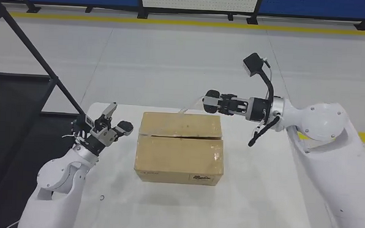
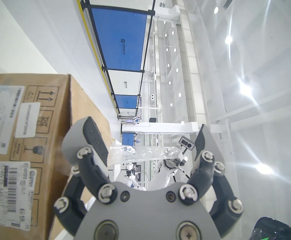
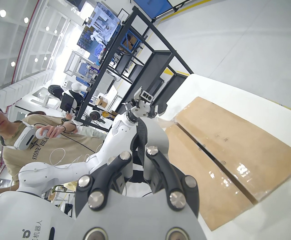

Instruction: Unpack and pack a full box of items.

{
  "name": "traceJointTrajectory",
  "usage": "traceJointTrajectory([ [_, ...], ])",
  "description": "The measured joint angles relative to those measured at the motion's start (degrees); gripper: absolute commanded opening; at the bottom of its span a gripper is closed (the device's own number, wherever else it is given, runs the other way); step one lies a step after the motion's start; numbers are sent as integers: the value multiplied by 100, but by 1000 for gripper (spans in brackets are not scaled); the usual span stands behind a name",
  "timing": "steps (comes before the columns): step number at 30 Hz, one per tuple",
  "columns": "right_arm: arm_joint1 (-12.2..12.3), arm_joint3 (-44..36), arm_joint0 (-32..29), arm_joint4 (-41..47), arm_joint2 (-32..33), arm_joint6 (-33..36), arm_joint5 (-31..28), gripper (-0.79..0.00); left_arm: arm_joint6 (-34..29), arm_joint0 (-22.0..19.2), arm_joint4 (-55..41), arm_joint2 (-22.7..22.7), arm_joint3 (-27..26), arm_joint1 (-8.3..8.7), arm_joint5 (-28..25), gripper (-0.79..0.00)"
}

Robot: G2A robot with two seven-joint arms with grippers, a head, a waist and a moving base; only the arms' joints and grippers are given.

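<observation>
my right gripper (image 1: 205, 101) is pinched shut on the clear tape strip (image 2: 141, 154) at the box's (image 1: 179, 154) far edge. i judge it thin, sticky, easily torn. left gripper (image 1: 118, 118) gapes wide, empty.

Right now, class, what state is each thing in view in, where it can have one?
box, flaps shut.
tape strip, partly peeled off the box, one end lifted.
left gripper, open and empty.
right gripper, shut on the tape strip.
</observation>
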Motion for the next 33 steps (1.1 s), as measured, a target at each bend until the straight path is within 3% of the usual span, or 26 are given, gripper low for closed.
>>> traceJointTrajectory([
  [8,127,-62,-482,-57,355,108,105,-785,-201,-189,512,389,-136,15,251,0],
  [18,202,48,-710,-121,518,160,41,-785,-64,-751,908,1059,349,-56,452,0],
  [33,282,293,-897,-231,614,219,134,-785,78,-970,1121,1333,635,-89,574,0],
])
